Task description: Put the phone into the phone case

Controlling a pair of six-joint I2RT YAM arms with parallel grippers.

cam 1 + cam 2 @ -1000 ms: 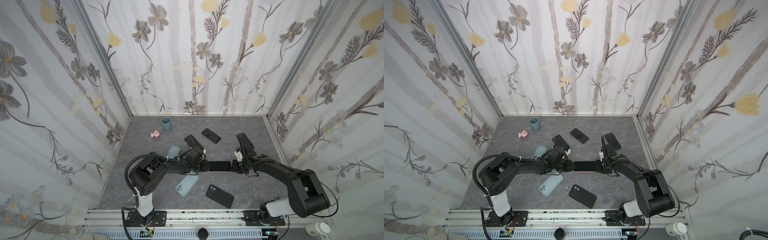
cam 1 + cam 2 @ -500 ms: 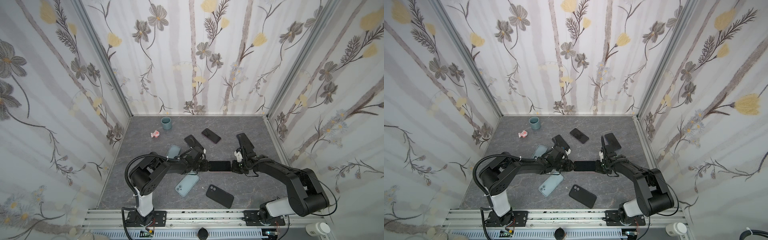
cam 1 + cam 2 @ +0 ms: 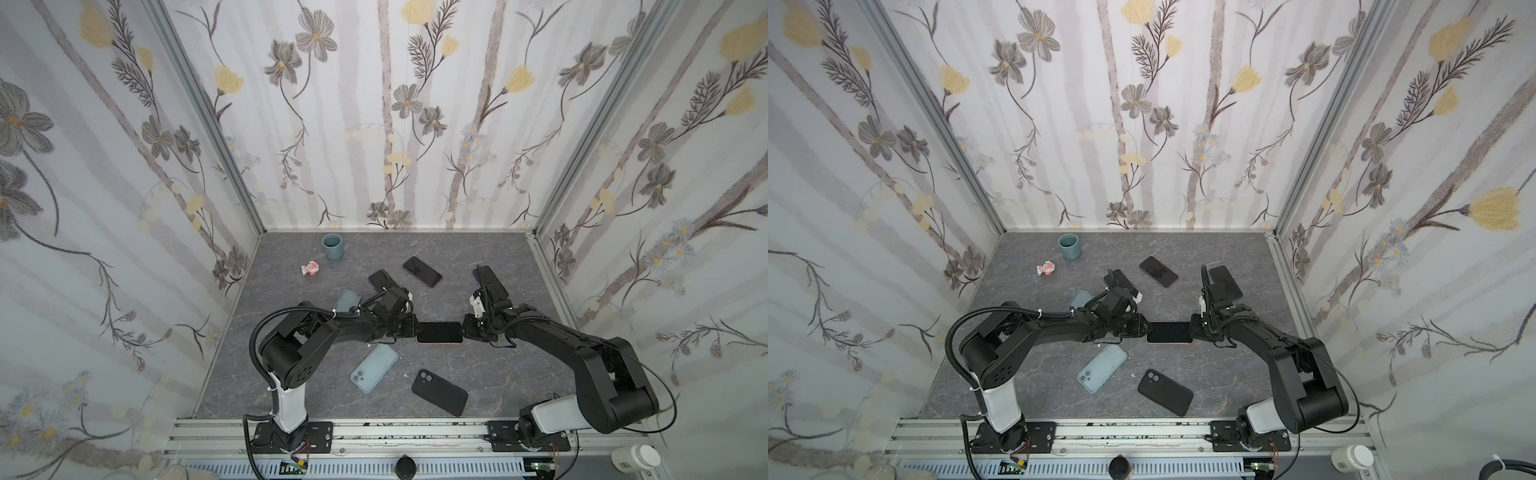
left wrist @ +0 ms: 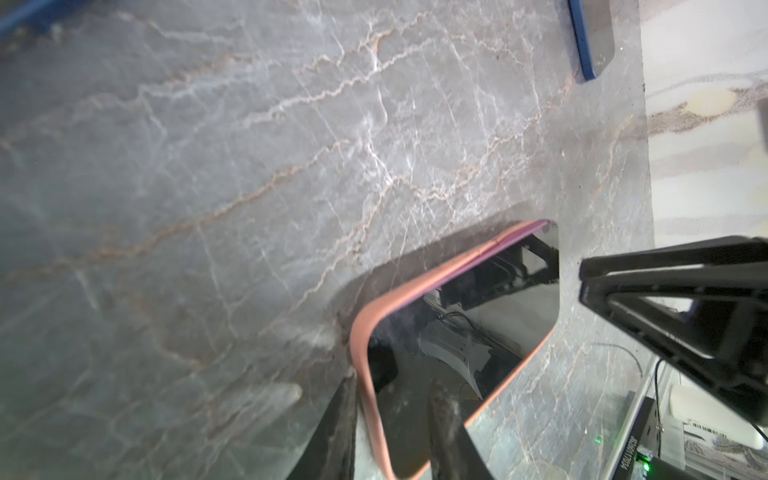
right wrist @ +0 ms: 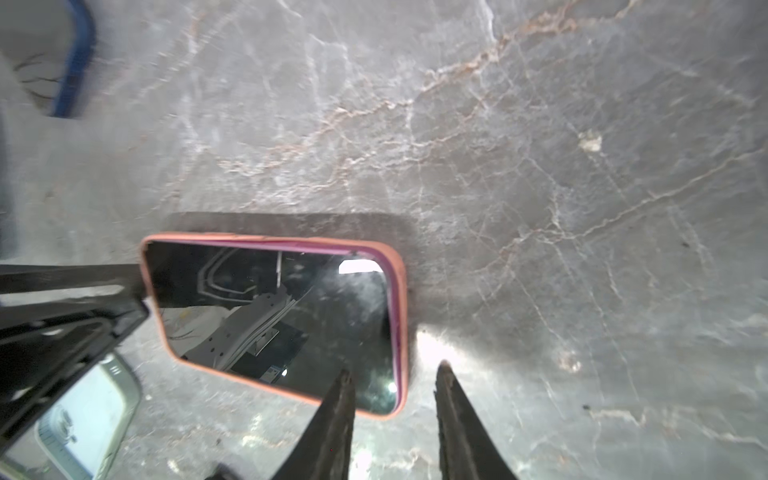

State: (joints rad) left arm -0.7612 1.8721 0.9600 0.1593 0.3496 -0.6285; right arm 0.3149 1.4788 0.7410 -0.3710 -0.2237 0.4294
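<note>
At the far left of the grey marbled table [image 3: 519,374] stands a teal cup [image 3: 332,246], with a small pink-and-white object [image 3: 311,268] just beside it. Further right and nearer, a pale blue phone [image 3: 374,368] lies back up, partly under the left arm.

The left gripper [image 3: 411,328] is low at the middle of the table, at the left end of the phone [image 3: 439,332]. The phone lies flat and screen up inside the salmon phone case [image 4: 359,332]. In the left wrist view the jaws stand narrowly apart. One of the fingers [image 4: 336,440] is just outside the case's end rim and the other is over the screen. A purple strip of the phone's own edge shows inside the rim along one long side.

Near of the phone a black phone [image 3: 439,392] lies back up, and far of it a dark phone [image 3: 422,271] lies screen up.

The right gripper [image 3: 467,330] meets the phone's right end. Its jaws are also narrowly parted, with one tip over the screen's corner and the other over bare table just past the case. Behind it, far right, lies a blue-edged phone [image 3: 490,282].
</note>
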